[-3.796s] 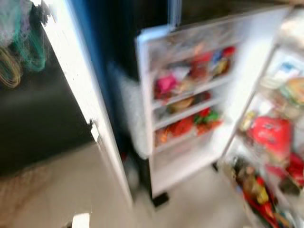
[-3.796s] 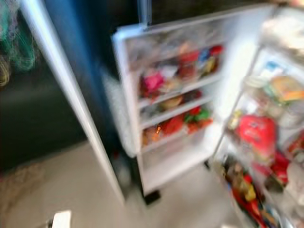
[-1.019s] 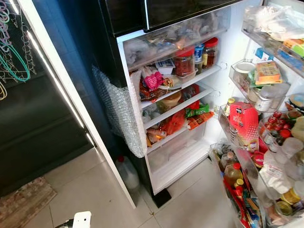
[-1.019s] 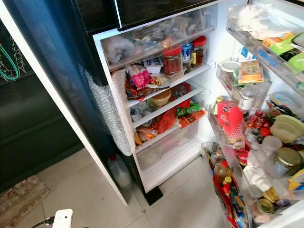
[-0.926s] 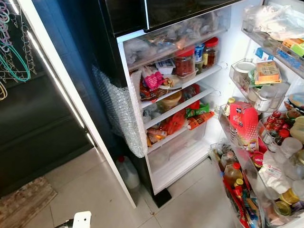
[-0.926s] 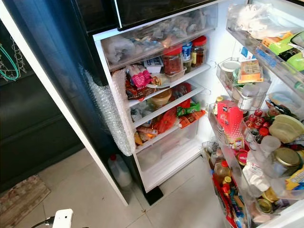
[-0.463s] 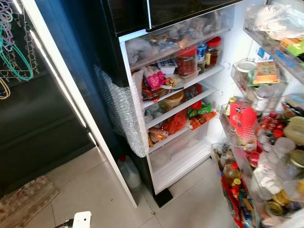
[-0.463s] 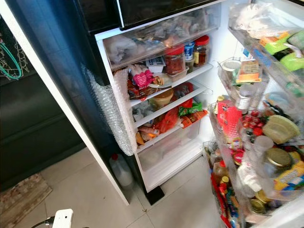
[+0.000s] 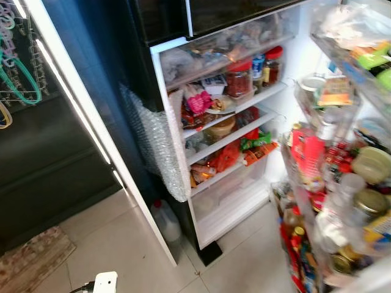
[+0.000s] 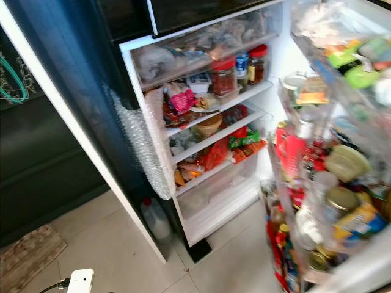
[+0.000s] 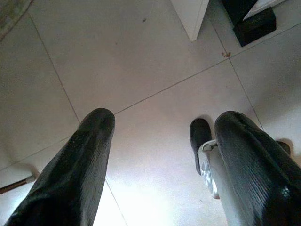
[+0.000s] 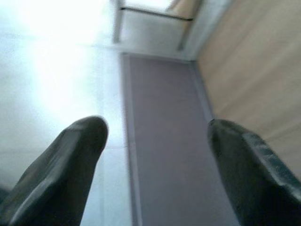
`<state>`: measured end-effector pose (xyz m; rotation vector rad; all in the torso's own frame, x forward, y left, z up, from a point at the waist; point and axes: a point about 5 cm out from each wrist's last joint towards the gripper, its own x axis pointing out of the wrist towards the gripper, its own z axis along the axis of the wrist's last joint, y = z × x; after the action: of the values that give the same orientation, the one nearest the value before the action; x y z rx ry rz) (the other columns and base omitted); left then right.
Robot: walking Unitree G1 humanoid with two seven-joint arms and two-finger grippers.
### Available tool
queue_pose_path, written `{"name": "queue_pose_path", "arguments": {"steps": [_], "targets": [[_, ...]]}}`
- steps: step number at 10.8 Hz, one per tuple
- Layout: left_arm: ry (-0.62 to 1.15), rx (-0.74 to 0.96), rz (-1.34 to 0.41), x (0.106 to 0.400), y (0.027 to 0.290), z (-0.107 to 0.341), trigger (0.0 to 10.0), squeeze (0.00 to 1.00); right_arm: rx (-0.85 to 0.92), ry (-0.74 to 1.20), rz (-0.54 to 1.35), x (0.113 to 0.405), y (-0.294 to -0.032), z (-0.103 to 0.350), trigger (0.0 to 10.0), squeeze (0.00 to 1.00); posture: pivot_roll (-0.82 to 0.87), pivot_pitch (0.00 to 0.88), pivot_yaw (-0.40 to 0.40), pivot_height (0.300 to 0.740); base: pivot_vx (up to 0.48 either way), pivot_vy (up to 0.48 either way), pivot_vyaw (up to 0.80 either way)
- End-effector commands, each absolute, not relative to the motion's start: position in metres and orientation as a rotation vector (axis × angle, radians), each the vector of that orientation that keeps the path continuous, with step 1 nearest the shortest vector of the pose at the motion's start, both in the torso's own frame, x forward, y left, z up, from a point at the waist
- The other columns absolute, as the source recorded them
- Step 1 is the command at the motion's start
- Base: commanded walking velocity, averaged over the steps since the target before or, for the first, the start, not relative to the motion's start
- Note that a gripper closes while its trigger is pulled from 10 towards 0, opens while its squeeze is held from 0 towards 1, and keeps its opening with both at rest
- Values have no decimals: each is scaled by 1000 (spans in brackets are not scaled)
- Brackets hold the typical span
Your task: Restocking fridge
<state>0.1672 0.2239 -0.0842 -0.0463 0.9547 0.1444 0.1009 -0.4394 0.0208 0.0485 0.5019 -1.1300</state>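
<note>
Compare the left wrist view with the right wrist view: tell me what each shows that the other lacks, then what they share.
Left wrist view: pale floor tiles with grout lines, the white door's bottom corner and a black fridge foot.

Right wrist view: a grey-purple mat beside a wooden surface, with a bright glare patch on the floor.

Both: an open tool, left tool and right tool, fingers spread, holding nothing, pointing at the floor.
</note>
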Motion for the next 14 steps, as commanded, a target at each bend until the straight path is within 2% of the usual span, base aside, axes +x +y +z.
{"name": "queue_pose_path", "arguments": {"steps": [1,3,7,9,14], "targets": [[966,-29,142,166,229,-84,10000,0,36,500,-1058,113,-437,23,10000,0,-185,0,103,740,0,0,0],[967,-36,140,166,229,-84,10000,0,67,496,-1001,123,-438,27,10000,0,-181,0,103,740,0,0,0],[972,-47,126,168,228,-83,10000,0,71,493,-699,157,-417,25,10000,0,-178,0,106,740,0,0,0],[972,-49,121,168,228,-83,10000,0,105,499,-647,161,-411,21,10000,0,-183,0,108,740,0,0,0],[972,-50,115,169,229,-83,10000,0,216,411,-80,201,-348,11,10000,0,-181,0,111,740,0,0,0]]}}
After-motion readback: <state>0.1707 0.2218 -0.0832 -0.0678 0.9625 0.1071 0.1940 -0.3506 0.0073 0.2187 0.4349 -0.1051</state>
